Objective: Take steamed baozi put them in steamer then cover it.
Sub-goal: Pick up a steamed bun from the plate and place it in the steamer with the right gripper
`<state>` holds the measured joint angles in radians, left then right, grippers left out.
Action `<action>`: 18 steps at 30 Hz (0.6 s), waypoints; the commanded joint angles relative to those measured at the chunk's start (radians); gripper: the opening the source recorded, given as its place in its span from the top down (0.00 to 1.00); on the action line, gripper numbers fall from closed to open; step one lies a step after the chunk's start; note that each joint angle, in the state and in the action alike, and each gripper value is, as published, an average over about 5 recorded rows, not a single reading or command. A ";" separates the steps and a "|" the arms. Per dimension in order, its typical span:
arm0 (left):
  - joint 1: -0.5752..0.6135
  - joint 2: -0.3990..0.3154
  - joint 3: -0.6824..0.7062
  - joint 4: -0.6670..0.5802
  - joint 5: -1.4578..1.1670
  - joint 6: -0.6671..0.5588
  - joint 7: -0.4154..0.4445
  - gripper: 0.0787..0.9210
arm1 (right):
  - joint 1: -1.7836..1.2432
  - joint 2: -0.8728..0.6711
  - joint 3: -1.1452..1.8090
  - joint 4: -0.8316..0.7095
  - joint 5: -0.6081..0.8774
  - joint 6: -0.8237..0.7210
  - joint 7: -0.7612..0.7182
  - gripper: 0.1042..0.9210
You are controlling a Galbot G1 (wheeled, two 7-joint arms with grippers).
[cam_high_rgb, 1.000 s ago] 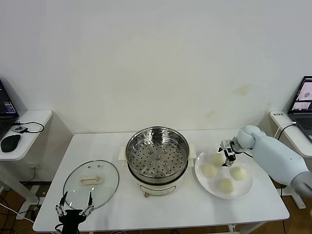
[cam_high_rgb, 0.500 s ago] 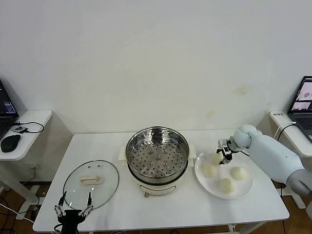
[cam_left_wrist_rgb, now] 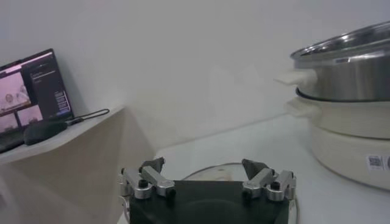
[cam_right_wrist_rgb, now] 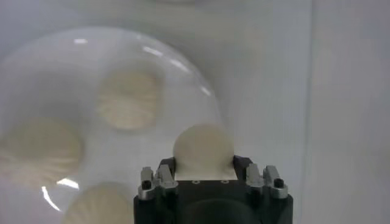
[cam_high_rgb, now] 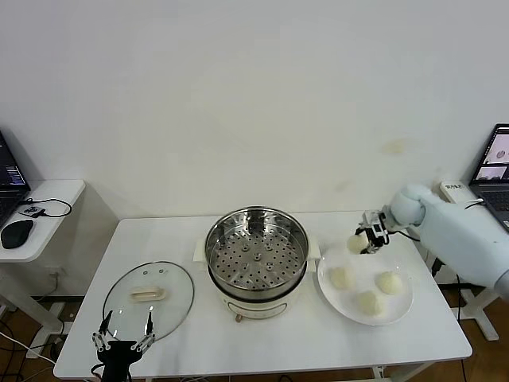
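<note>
Right gripper [cam_high_rgb: 368, 240] is up in the air above the 11 o'clock edge of the white plate [cam_high_rgb: 402, 305], fingers clamped on one steamed baozi [cam_high_rgb: 357, 243]. Right wrist view shows that bun [cam_right_wrist_rgb: 203, 151] pinched between the two fingers [cam_right_wrist_rgb: 241, 165], w/ the plate [cam_right_wrist_rgb: 183, 79] below and clear of it. The bun is off the plate surface, approx. at steamer-rim height, just to the 3 o'clock side of the steamer [cam_high_rgb: 257, 261].

Three more baozi sit on the plate: one at 9 o'clock [cam_high_rgb: 342, 278], one at 3 o'clock [cam_high_rgb: 389, 282], one at 6 o'clock [cam_high_rgb: 369, 302]. They're near each other but apart.

Steamer is mid-table, uncovered, perforated tray [cam_high_rgb: 256, 259] bare, steel pot on its white base [cam_high_rgb: 256, 307]. The cover [cam_high_rgb: 149, 299] lies flat on the table [cam_high_rgb: 262, 344] at the steamer's 8 o'clock, handle [cam_high_rgb: 148, 294] up, well apart from the pot.

Left gripper [cam_high_rgb: 122, 342] is parked at the table's front edge, at the 6 o'clock side of the cover, fingers spread apart and holding nothing; left wrist view shows both fingers [cam_left_wrist_rgb: 148, 179] wide, w/ the steamer [cam_left_wrist_rgb: 345, 73] off to one side.
</note>
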<state>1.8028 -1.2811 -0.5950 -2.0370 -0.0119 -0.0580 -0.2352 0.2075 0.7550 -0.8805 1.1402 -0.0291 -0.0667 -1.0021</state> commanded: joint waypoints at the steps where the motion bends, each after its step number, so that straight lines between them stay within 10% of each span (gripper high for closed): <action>1: 0.002 0.004 0.000 -0.002 -0.047 -0.006 0.018 0.12 | 0.189 -0.049 -0.118 0.121 0.149 -0.008 -0.004 0.40; 18: 0.005 0.009 -0.034 0.027 -0.125 -0.051 0.044 0.12 | 0.420 0.381 -0.324 0.019 0.301 0.132 0.051 0.39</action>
<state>1.8071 -1.2743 -0.6238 -2.0121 -0.1131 -0.1021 -0.1967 0.5370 1.0119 -1.1452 1.1658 0.2021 0.0294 -0.9583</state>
